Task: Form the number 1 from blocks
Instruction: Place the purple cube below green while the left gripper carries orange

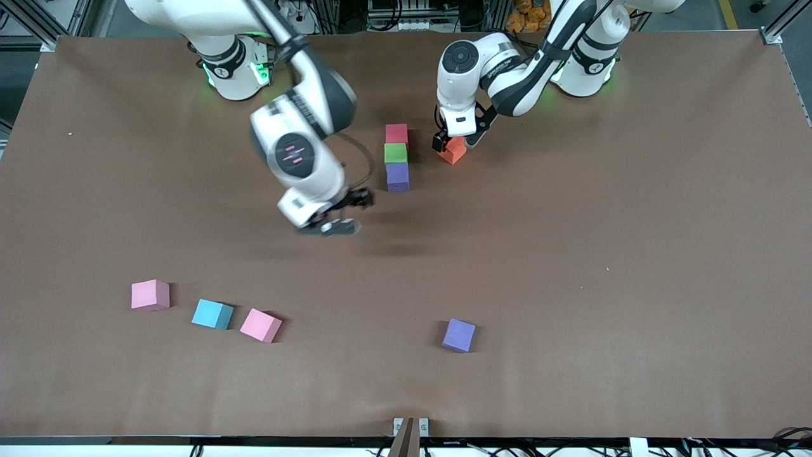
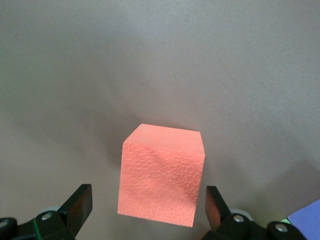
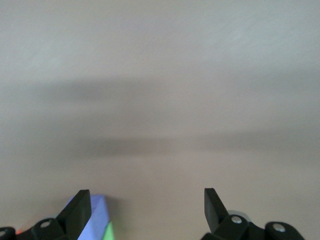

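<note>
Left hand [image 1: 449, 145]: open, low over the orange block [image 1: 454, 152], one finger [image 2: 76, 206] on each side of it, no contact visible in the left wrist view. Right hand [image 1: 346, 212]: open too, empty, in the air over bare surface [image 1: 634, 222] just beside the purple end of the column; blurred in the front view, so probably moving.

Surface: wide, flat, brown, matte, like paper or thin board.

Column of three blocks at the middle: red block [image 1: 396, 133], green block [image 1: 395, 153], purple block [image 1: 398, 176], touching in one straight line, red farthest from the front camera. Probably the stem of the number 1. Orange block just beside this column, toward the left arm's end, turned a little, not touching it.

Loose blocks much nearer to the front camera: pink block [image 1: 150, 294], light blue block [image 1: 212, 313], second pink block [image 1: 261, 325], all toward the right arm's end; second purple block [image 1: 458, 334] apart from them, more central.

Handling, as a judgement: foam cubes, very light, soft, a little springy. Orange face shows a fine honeycomb texture in the left wrist view, so good friction and small risk of slipping. Best hold: two parallel side faces, at mid height, with gentle pressure. Too much force likely deforms the cube; a light cube also slides easily when pushed by a finger.
</note>
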Robot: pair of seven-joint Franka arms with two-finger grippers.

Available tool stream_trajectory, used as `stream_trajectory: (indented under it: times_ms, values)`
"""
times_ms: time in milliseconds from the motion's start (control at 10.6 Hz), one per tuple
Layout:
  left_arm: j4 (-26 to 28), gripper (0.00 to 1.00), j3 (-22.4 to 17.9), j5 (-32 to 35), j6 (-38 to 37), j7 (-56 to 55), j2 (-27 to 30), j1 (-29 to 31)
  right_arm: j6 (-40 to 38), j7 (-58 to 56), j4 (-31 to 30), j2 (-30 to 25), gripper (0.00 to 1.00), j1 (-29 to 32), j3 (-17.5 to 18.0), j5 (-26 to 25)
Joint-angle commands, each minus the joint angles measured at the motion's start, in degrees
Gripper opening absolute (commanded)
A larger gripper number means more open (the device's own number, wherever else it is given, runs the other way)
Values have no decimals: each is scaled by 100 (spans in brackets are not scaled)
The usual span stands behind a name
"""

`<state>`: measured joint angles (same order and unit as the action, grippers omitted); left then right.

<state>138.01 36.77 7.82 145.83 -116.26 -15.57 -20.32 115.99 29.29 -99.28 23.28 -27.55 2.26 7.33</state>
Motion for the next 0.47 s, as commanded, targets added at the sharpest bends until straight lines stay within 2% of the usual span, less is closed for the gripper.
stream_trajectory:
  times_ms: [0, 188, 377]
  values:
    - [-11, 100, 41, -53, 148, -63, -156, -15, -112, -90, 232, 35, 100, 835, 82, -109]
    - [-46, 100, 32, -35, 165, -63, -279, -33, -129, -151, 783, 393, 100, 1268, 91, 31]
    - [-90, 100, 15, -35, 174, -37, -411, -60, -69, -195, 953, 641, 100, 1593, 73, -161]
